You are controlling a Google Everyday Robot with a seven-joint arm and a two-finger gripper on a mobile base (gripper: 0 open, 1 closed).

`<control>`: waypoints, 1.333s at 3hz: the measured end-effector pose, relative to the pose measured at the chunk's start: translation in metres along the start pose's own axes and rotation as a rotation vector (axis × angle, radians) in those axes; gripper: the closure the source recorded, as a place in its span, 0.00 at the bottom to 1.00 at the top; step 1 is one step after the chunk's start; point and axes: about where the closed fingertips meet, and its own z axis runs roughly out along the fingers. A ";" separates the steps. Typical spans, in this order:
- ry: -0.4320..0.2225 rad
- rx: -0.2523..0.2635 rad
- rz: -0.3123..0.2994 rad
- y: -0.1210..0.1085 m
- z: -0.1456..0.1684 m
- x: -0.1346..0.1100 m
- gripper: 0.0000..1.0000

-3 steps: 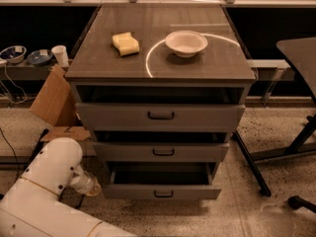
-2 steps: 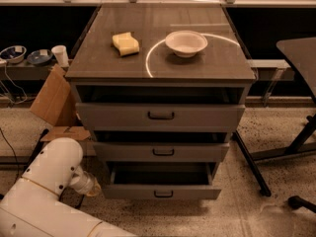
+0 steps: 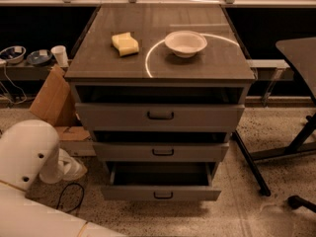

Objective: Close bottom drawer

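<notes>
The bottom drawer of the grey cabinet is pulled out the farthest of the three, and its dark inside shows empty. Its small black bar handle faces me. The middle drawer and the top drawer stand out slightly. My white arm fills the lower left. My gripper is low at the left of the cabinet, beside the bottom drawer's left side and apart from it.
A yellow sponge and a white bowl sit on the cabinet top. A cardboard box leans at the left. A black table's legs stand at the right. A black cable lies on the floor.
</notes>
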 end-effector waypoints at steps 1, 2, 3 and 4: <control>-0.051 -0.009 -0.023 -0.034 -0.011 0.021 1.00; 0.016 -0.043 -0.046 -0.061 -0.001 0.086 1.00; 0.089 -0.110 -0.132 -0.057 0.006 0.148 1.00; 0.134 -0.165 -0.187 -0.049 0.003 0.188 1.00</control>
